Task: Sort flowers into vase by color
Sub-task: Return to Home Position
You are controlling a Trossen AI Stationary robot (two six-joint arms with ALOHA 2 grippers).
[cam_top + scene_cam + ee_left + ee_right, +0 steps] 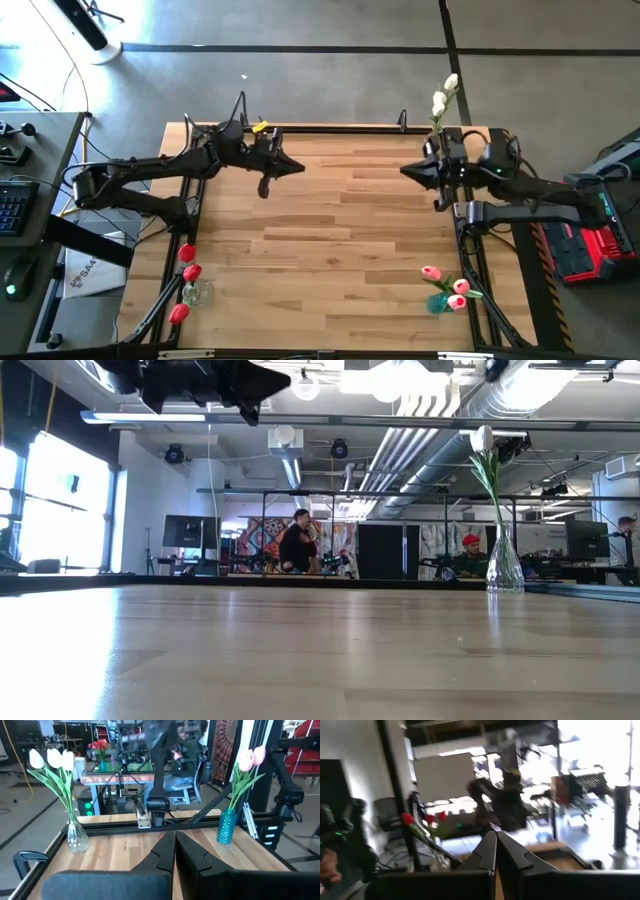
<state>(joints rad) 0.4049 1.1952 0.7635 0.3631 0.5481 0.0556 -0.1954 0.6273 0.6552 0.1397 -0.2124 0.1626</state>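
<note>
Flowers (190, 272) stood in vases (437, 304): red lower left, pink ones (445, 283) lower right, white ones (443, 98) upper right (probably light, floppy; pinch the stem). Left gripper (300, 168) and right gripper (405, 170) were closed, empty, upper middle.

The wooden table (330, 230) carries a red-tulip vase (198, 293), a blue pink-tulip vase (438, 303) and a white-tulip vase (504, 572).

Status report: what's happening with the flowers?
Left pincer, right pincer shut, empty, above table. Red tulips in clear vase, white tulips in second clear vase, pink tulips in blue vase. No obstruction.
</note>
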